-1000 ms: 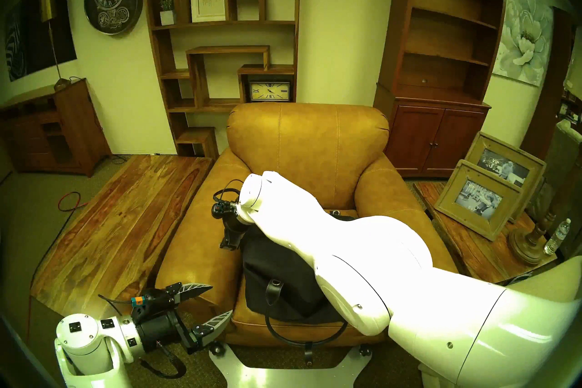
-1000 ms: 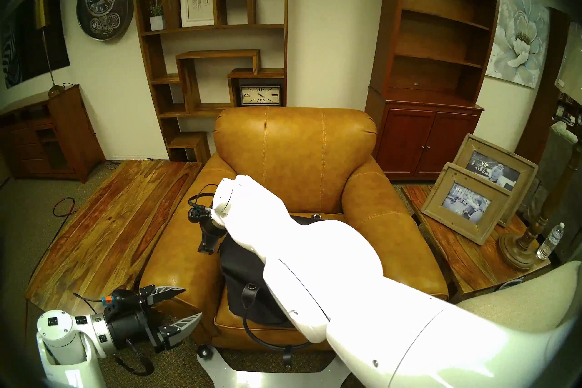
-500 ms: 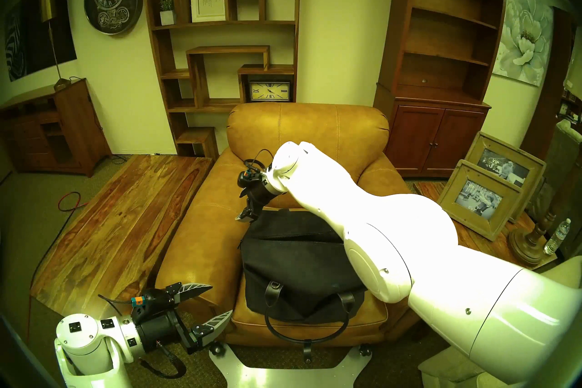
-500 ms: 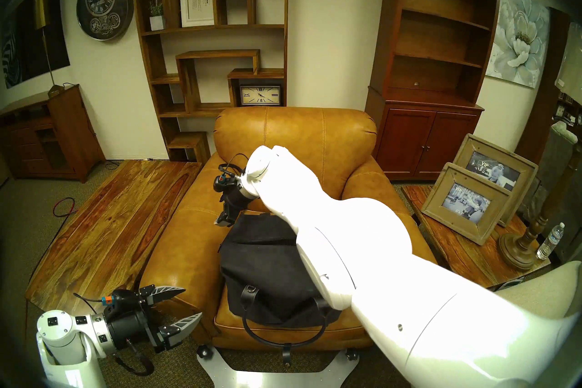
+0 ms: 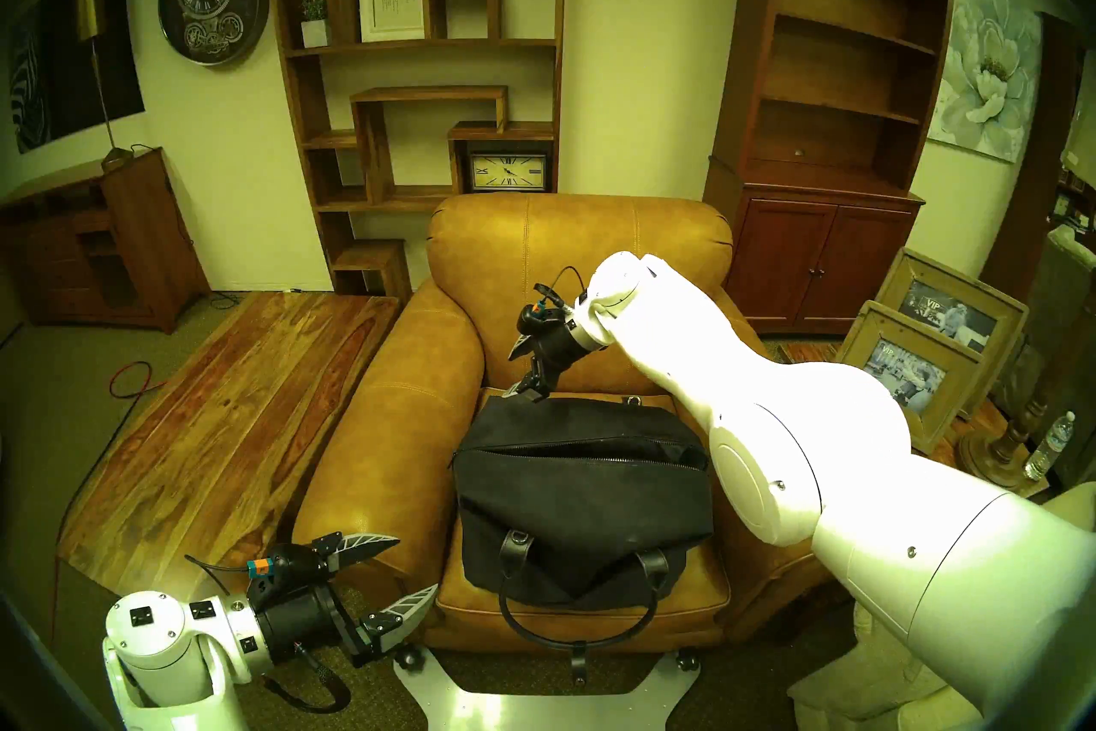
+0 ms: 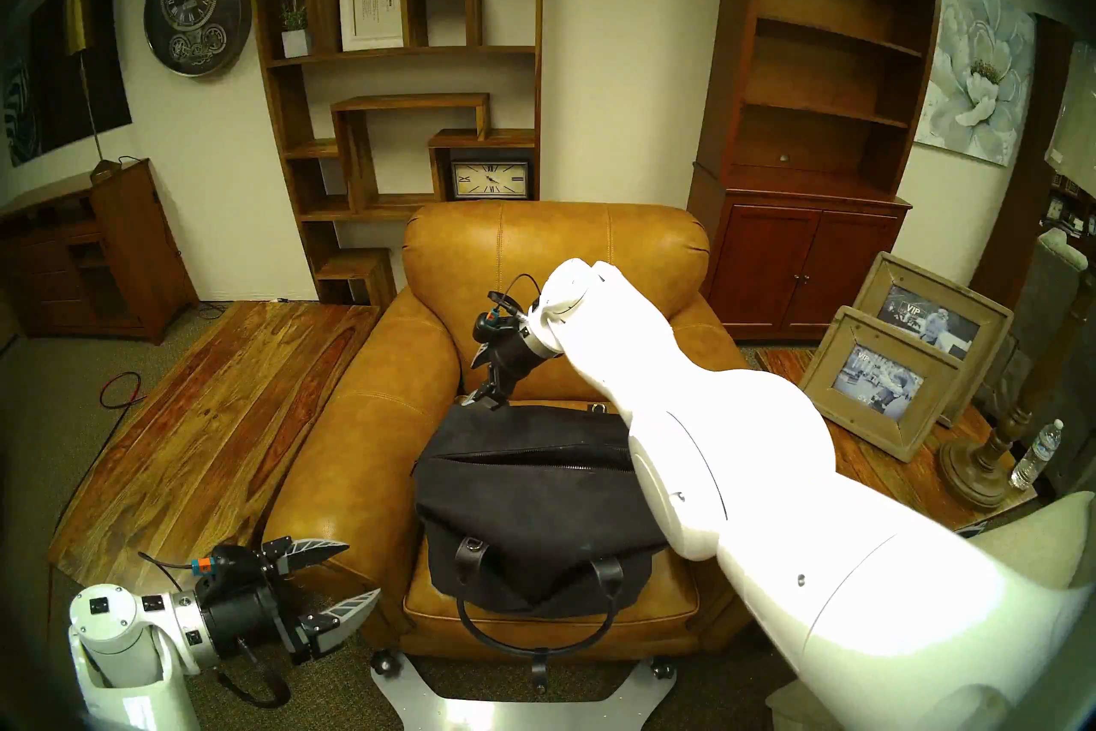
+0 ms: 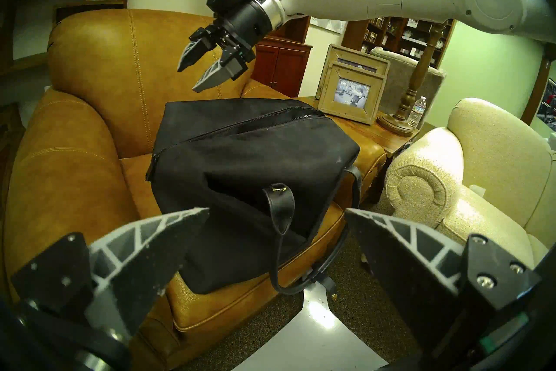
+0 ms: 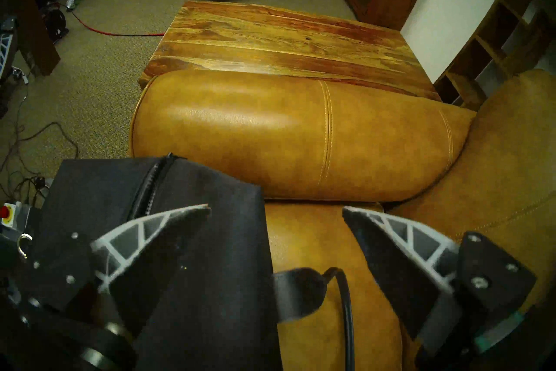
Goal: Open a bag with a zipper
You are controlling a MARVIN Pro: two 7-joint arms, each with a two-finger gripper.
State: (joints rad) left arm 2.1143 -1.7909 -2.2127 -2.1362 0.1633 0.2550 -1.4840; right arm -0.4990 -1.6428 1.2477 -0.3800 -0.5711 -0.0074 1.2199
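The black bag (image 5: 581, 510) sits on the tan armchair seat, and it also shows in the left wrist view (image 7: 240, 168). The zipper (image 5: 569, 448) runs across its top and gapes a little toward the right; its pull hangs at the left end (image 7: 149, 173). My right gripper (image 5: 515, 371) is open and empty, hovering just above the bag's far left corner; it also shows in the left wrist view (image 7: 188, 79). My left gripper (image 5: 417, 563) is open and empty, low by the chair's front left corner. The front loop handle (image 5: 578, 635) hangs over the seat edge.
The armchair (image 5: 581, 261) has thick armrests on both sides of the bag. A wooden table (image 5: 237, 415) stands to the left. A side table on the right carries picture frames (image 5: 907, 374), a lamp base and a water bottle (image 5: 1050, 445). A cream armchair (image 7: 481, 180) stands further right.
My right arm has lifted away from the bag's left end and swung back and to the right, uncovering the bag's top and zipper. The left arm has not moved.
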